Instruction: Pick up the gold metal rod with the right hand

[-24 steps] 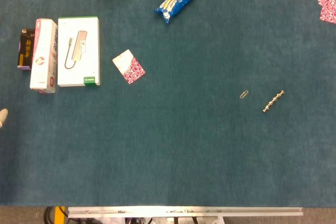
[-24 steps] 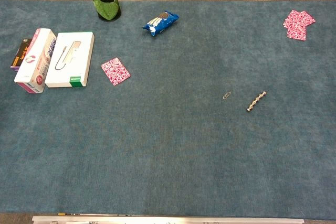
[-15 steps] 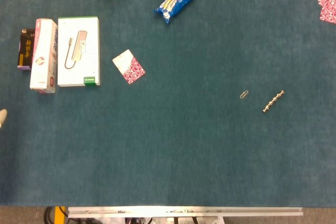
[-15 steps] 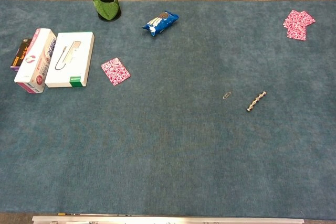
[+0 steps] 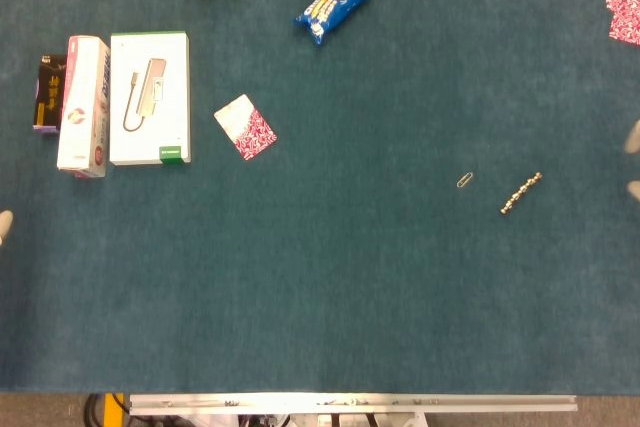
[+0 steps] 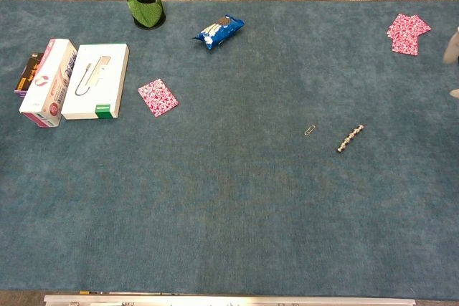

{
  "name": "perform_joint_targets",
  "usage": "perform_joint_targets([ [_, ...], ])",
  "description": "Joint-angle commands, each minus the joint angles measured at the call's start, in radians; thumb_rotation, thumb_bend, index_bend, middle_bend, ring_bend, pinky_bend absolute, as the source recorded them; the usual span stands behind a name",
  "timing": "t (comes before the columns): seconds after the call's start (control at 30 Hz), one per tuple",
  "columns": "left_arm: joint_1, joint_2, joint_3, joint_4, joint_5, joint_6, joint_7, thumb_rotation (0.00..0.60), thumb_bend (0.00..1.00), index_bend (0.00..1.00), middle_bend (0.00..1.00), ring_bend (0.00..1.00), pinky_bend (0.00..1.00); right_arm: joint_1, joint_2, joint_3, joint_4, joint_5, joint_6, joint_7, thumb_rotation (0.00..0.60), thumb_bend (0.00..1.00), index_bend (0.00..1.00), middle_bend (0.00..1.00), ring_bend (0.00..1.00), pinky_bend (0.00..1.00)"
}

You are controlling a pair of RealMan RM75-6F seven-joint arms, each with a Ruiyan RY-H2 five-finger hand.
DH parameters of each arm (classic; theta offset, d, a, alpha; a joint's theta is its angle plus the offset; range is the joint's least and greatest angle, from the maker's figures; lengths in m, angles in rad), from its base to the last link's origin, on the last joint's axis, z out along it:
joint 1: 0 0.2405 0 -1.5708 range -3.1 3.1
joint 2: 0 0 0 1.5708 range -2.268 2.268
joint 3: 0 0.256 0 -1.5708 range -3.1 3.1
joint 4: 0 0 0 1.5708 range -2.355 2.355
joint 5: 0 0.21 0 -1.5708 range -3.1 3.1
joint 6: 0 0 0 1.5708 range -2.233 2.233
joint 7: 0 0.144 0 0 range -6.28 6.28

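Observation:
The gold metal rod (image 5: 521,193) is a short beaded bar lying diagonally on the blue cloth at the right, also seen in the chest view (image 6: 350,138). Only pale fingertips of my right hand (image 5: 634,137) show at the right edge, spread apart with nothing between them. They are well to the right of the rod and not touching it. In the chest view the right hand (image 6: 452,46) also peeks in at the right edge. A single fingertip of my left hand (image 5: 5,225) shows at the left edge of the head view.
A paper clip (image 5: 465,180) lies just left of the rod. Pink patterned cards (image 6: 407,32) sit at the far right, another card (image 5: 245,127) left of centre. White boxes (image 5: 149,97), a blue snack pack (image 5: 333,6) and a green-black pen cup (image 6: 143,1) stand far left and back.
My right hand's fingertips have come into view at the right edge; before, no part of it showed. The rod and left fingertip have hardly moved.

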Motion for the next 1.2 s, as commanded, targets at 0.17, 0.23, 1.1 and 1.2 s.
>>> perform_joint_targets([
  [0.17,0.005,0.001,0.003,0.002,-0.006,-0.002,-0.004,0.6,0.2,0.0,0.05,0.04,0.04,0.119,-0.016,-0.022,-0.01,-0.046,-0.174,-0.047,0.6,0.14,0.51,0.87,0.92,0.98],
  [0.23,0.006,0.001,0.003,0.002,-0.008,-0.002,-0.006,0.6,0.2,0.0,0.05,0.04,0.04,0.14,-0.029,-0.027,-0.008,-0.038,-0.214,-0.061,0.6,0.14,0.53,0.92,0.98,1.0],
  [1.1,0.01,-0.016,0.01,0.023,-0.01,-0.014,-0.032,0.6,0.2,0.0,0.05,0.04,0.04,0.269,-0.254,-0.076,0.179,0.072,-0.439,-0.182,0.6,0.19,0.55,0.98,1.0,1.0],
  [1.2,0.01,-0.016,0.01,0.027,-0.011,-0.018,-0.037,0.6,0.2,0.0,0.05,0.04,0.04,0.275,-0.275,-0.079,0.208,0.086,-0.448,-0.183,0.6,0.19,0.55,0.98,1.0,1.0],
])
